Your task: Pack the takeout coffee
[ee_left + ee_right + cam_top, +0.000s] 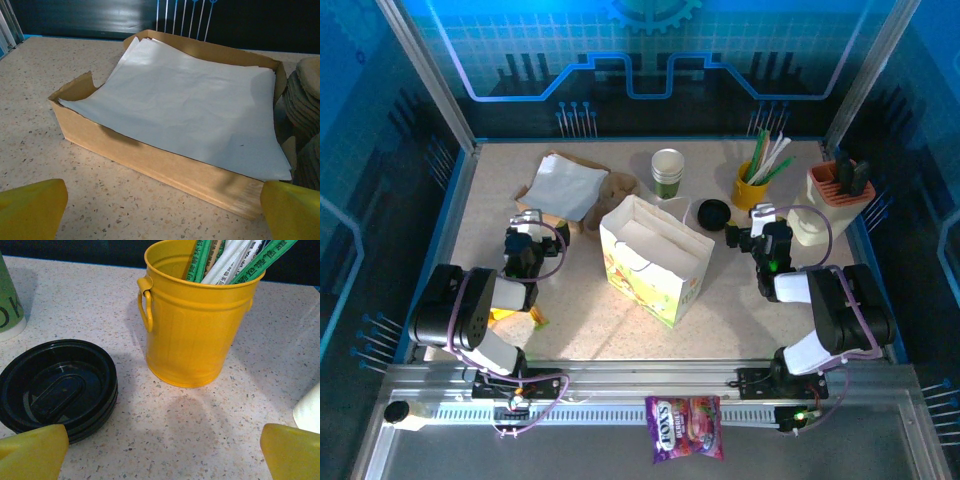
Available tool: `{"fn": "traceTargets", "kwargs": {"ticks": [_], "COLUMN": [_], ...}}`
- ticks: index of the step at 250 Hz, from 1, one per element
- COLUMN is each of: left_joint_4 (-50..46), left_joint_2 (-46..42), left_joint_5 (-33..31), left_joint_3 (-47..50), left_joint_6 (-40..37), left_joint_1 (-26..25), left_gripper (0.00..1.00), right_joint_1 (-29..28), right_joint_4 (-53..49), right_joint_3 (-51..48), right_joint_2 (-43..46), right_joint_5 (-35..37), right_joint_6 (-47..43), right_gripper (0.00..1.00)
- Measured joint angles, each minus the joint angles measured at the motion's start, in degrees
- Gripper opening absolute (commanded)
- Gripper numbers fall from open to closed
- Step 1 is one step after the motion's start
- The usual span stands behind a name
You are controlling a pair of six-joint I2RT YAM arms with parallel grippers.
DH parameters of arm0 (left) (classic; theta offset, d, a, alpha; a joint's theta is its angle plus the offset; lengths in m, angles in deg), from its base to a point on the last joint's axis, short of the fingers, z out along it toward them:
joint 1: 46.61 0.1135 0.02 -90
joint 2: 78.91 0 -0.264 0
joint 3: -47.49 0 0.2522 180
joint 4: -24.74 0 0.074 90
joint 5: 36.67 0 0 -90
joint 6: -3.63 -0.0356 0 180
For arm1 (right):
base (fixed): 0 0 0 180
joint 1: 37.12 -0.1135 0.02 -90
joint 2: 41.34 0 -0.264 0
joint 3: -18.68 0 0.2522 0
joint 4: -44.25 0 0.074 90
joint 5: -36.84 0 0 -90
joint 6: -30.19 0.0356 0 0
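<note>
Paper bag [650,262] stood upright mid-table, mouth open, white inner walls showing. Stack of paper cups, white over green, stood just behind the bag with its top uncovered; its contents couldn't be made out. Black lids [57,390] lay stacked flat on the table [580,320], behind-right of the bag and apart from the cups. Yellow bucket [200,325] stood further right of the bag and held wrapped straws [235,257], green and white. Cardboard tray [150,165] sat behind-left of the bag, filled with white paper sheets [195,105]. A brown stack [305,95] sat just beside the tray on the bag's side. Orange holder [838,190] stood far right of the bag by the wall, with dark items in it I couldn't identify.

Left gripper [161,212] was left of the bag, facing the tray, fingers apart and holding nothing. Right gripper [162,452] was right of the bag, fingers apart and empty, with the lids and bucket right before it. There was bare table in front of the bag out to the near edge, and a bare strip to the bag's left. Candy packet [685,428] lay on the front rail.
</note>
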Motion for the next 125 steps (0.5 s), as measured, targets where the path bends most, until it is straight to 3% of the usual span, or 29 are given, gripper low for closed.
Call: {"fn": "traceTargets", "kwargs": {"ticks": [125], "left_joint_4": [0.0], "left_joint_2": [0.0], "left_joint_5": [0.8], "left_joint_3": [0.0], "left_joint_6": [0.0], "left_joint_1": [0.0], "left_gripper": [1.0], "right_joint_1": [0.0], "right_joint_4": [0.0], "right_joint_3": [0.0], "right_joint_2": [0.0], "right_joint_5": [0.0], "right_joint_6": [0.0], "right_gripper": [0.99]}}
